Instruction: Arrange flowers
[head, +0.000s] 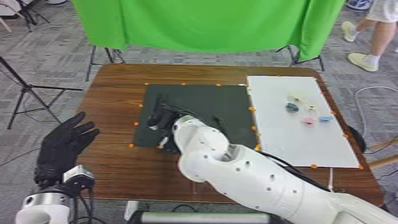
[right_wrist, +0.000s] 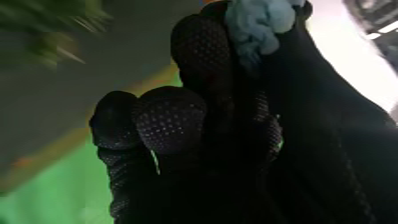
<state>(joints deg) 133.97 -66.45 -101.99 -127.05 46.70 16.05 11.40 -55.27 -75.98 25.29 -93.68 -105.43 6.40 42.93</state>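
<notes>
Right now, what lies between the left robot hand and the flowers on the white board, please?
In the head view, brown tabletop, then the dark mat with the right robot hand over it.

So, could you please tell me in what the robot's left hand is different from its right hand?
The left hand is open and carries nothing, while the right hand holds a pale blue flower. The left hand is at the left edge of the table; the right hand is over the dark mat. Both wear black gloves.
</notes>
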